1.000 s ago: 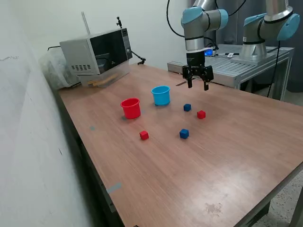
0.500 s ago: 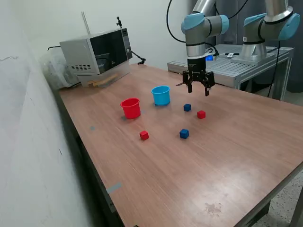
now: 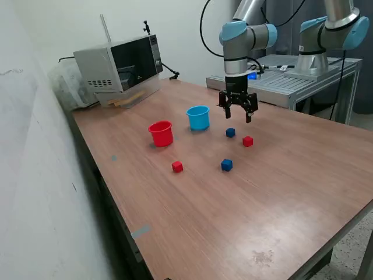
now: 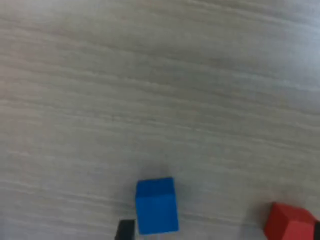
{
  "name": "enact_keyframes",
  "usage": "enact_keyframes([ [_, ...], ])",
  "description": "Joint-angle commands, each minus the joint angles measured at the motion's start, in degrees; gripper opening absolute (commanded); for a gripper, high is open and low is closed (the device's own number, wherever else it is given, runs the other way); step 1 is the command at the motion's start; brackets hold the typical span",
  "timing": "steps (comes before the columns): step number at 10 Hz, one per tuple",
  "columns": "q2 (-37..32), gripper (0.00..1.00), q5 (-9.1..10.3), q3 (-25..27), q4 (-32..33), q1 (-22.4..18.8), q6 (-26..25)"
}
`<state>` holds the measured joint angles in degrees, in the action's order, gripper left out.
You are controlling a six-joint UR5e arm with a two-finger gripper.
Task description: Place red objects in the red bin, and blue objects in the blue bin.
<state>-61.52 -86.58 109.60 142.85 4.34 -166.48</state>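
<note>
Claw apart, empty, above worktop, over blue cube beside blue bin. Red cube close by. Best centre over blue cube, drop straight, close squarely, avoid nudging red neighbour.

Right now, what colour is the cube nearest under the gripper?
Dark blue cube, below the open gripper; clearest in the wrist view.
</note>
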Motion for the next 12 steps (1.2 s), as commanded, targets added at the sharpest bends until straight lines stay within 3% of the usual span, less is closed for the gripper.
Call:
enact_keyframes([
  [1,1.8,1.00,0.01,-1.3,1.3,0.2,0.0],
  [12,4.9,1.00,-0.08,-2.5,3.3,2.4,1.5],
])
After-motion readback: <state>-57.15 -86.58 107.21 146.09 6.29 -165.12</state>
